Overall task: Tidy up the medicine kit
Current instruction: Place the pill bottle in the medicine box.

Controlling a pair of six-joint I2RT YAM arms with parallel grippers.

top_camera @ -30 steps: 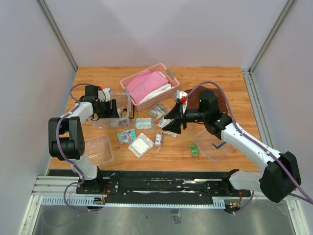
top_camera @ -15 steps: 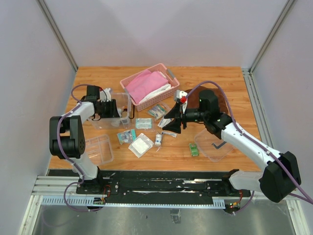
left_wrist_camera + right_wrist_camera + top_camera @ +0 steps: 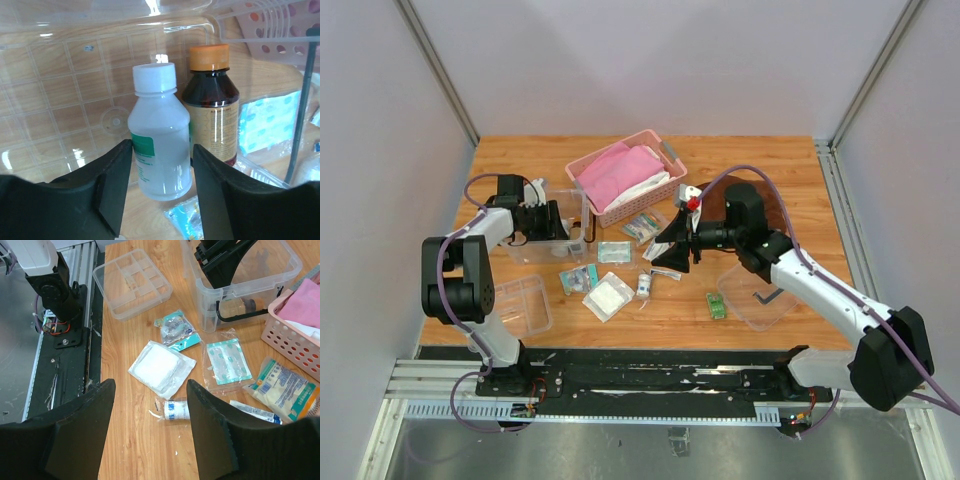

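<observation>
**White bottle in my left claw, inside the kit box**

My left claw [image 3: 161, 150] pinches a white plastic bottle [image 3: 157, 125] across its round body, inside the clear box [image 3: 578, 205] at the left of the wooden table [image 3: 770, 170]. The bottle's long axis runs near to far, with its white screw cap toward the far side. Just to its right, a glossy brown bottle [image 3: 212, 115] with an orange cap points the same way over the box's gridded floor. My right claw [image 3: 150, 385] hangs spread and empty above soft packets and a white gauze pad [image 3: 160, 367] mid-table. The divided tray [image 3: 520, 305] sits near left. The lid [image 3: 760, 295] sits near right, its dark handle showing. Since a second ago, both arms have barely shifted and the packets lie as before.
</observation>
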